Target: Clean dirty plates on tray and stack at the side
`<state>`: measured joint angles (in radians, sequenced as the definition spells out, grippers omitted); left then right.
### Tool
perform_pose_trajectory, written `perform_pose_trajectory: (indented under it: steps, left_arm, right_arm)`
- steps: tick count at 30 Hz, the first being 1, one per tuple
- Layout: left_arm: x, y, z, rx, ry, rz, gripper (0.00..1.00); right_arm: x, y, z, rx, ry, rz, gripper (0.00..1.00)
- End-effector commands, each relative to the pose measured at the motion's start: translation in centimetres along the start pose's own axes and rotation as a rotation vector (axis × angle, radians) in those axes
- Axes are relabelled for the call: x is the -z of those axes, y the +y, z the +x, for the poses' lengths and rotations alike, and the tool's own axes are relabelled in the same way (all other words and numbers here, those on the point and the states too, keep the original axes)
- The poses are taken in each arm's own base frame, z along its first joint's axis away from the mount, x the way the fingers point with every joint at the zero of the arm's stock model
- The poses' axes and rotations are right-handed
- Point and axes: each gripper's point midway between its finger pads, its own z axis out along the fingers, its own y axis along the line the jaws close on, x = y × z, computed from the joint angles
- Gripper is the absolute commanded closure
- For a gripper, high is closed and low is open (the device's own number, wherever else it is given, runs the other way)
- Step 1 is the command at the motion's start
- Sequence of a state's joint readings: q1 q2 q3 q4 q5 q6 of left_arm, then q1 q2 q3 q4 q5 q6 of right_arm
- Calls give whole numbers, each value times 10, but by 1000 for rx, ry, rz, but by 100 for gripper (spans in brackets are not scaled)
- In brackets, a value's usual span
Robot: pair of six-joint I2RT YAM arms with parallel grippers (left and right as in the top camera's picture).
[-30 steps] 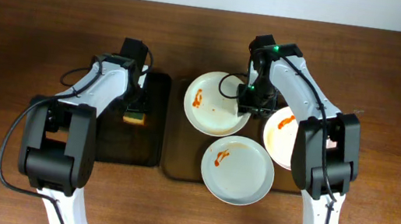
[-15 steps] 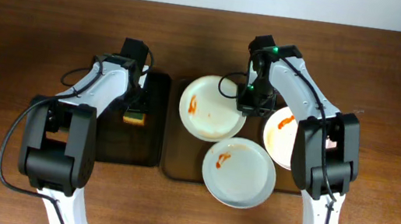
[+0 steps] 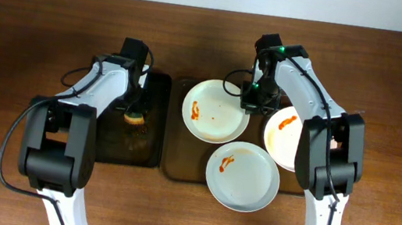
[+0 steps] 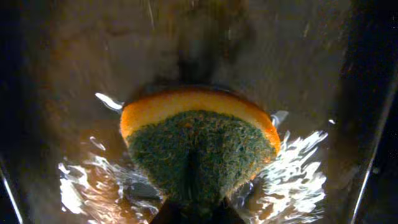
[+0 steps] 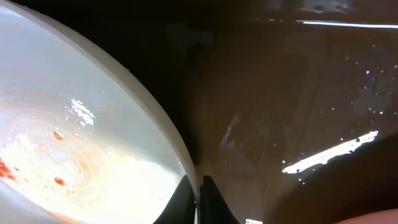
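One smeared plate [image 3: 213,113] is clamped at its right rim by the right gripper [image 3: 251,104], while a sponge [image 3: 135,117] is squeezed by the left gripper [image 3: 136,108].

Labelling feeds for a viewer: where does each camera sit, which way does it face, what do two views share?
Overhead: above the table, facing straight down; large brown rectangular tray, both arms.
Left wrist: on that arm, facing down at the orange-and-green sponge; left claw tips at bottom.
Right wrist: on that arm, facing past the right claw gripping a round white smeared plate's rim.
Shared: overhead and left wrist show the sponge.
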<state>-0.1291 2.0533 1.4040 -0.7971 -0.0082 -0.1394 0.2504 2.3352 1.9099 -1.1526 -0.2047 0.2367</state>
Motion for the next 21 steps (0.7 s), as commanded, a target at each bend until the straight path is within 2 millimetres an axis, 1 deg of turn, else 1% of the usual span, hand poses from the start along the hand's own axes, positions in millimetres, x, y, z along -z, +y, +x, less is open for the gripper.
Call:
perform_pose_trajectory:
  steps: [1,2,3,4,5,6,7,9,10,11,12,13,14,15,16,17,18,19,20,21]
  left_arm:
    - [26,12,-25,35,-45,-4,100]
    - [67,0,-50,35,-147,74,100]
    - [96,-14,-64,26,-221,147,100]
    - [113,-18,-70,36,-263,168,100]
    - [121,-20,-72,36,-286,171,100]
    - [121,-12,-74,43,-297,129,100]
    - [117,-6,-71,48,-285,92,100]
    - [113,13,-65,62,-264,-20,100]
    - [109,12,-44,49,-182,-44,100]
    - [105,8,-27,101,-115,-40,100]
    - [104,8,-15,115,-68,-46,100]
    - [104,0,-12,120,-49,4,100]
    - [105,-10,-13,116,-48,60,100]
    - [105,9,-22,119,-97,-51,100]
    - [109,38,-23,142,-125,-236,100]
    - [108,28,-16,129,-93,-190,100]
    - [106,24,-22,124,-115,-187,100]
    - [106,17,-31,126,-148,-146,100]
    - [107,-30,-41,103,-162,121,100]
    - [115,-68,-48,67,-173,341,100]
  right_arm:
    - [-6,-11,-4,-20,-4,24,96]
    - [-4,-13,-2,-37,10,-7,96]
    - [-3,-12,-1,-48,21,-42,96]
    - [-3,-12,0,-52,24,-50,96]
    - [-3,-12,0,-52,24,-49,96]
    - [-3,-11,0,-50,24,-50,96]
    - [-3,-11,0,-49,24,-49,96]
    - [-3,-12,0,-50,24,-46,96]
    - [-3,-12,0,-50,24,-46,96]
    - [-3,-12,0,-50,24,-46,96]
    - [-3,-12,0,-50,24,-46,96]
    - [-3,-12,0,-50,24,-46,96]
    - [-3,-12,0,-50,24,-46,96]
    - [-3,-12,0,-50,24,-46,96]
    - [-3,-12,0,-50,25,-46,96]
    - [-3,-12,1,-51,27,-45,96]
    - [-3,-12,0,-51,25,-46,96]
    - [-3,-12,0,-50,24,-46,96]
    - [-3,-12,2,-52,31,-45,96]
    - [-3,-12,2,-52,32,-45,96]
